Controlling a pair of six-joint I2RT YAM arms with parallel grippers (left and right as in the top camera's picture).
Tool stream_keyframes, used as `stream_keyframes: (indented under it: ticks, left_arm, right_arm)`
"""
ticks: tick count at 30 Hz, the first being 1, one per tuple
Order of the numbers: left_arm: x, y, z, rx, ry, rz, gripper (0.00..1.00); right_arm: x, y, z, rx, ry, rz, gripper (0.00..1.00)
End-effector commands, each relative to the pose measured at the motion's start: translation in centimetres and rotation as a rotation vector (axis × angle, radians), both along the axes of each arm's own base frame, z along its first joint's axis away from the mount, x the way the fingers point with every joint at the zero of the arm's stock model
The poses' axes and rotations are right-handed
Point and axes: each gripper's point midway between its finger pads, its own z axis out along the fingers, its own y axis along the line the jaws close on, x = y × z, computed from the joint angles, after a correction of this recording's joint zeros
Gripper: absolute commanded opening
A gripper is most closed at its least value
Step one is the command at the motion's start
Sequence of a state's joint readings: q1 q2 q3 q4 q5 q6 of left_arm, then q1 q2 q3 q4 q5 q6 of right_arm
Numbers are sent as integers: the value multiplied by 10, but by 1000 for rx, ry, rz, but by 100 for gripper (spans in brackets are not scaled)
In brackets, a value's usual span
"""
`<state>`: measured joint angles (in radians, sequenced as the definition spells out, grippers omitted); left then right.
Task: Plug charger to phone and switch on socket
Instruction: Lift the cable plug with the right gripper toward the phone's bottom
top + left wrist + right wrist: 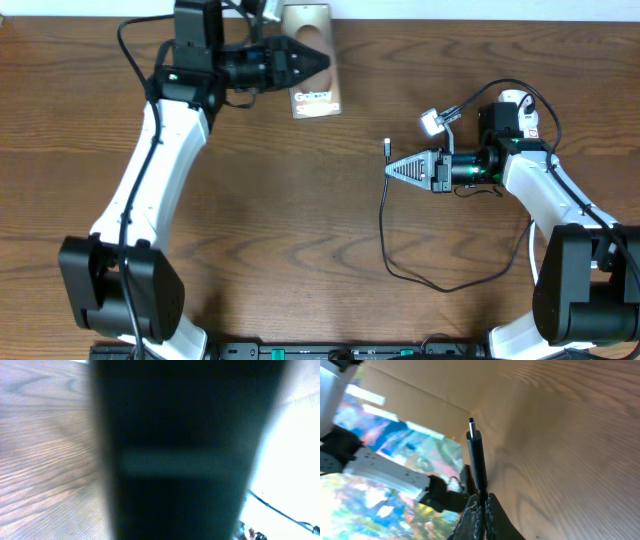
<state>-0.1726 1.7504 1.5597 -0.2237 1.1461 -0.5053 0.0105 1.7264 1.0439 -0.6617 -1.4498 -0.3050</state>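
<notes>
Overhead: the left gripper (320, 62) reaches across the phone (316, 100), which is held above the far edge of the surface (280, 220). Its jaws are closed on the phone's side. The right gripper (392, 168) pinches the charger (383, 230) just below its plug tip (387, 146), well apart from the phone. The cable loops toward the near edge.

Left wrist: a dark blurred shape (175, 460) fills the middle, with wood grain beside it.

Right wrist: the jaws are pressed together on the charger's plug (476, 455), which stands upright above them.
</notes>
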Motion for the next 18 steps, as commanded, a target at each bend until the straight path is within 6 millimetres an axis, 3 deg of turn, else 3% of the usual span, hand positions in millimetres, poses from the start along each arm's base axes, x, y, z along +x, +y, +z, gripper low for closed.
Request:
stream_keyframes:
  ticks: [1,7,13,18]
  left_arm:
    - [-1,-13,8,-8,11,13,7]
    - [0,-30,20,-51,41,33,7]
    - [9,-25,2,-25,184,140,7]
    - [-1,-37,2,-42,217,98,8]
  right_arm:
    - [-11,6,21,110,-47,46,1]
    - [-27,21,34,112,-63,99,1]
    - [-52,23,65,110,-29,110,1]
    - [-70,21,80,110,-29,111,1]
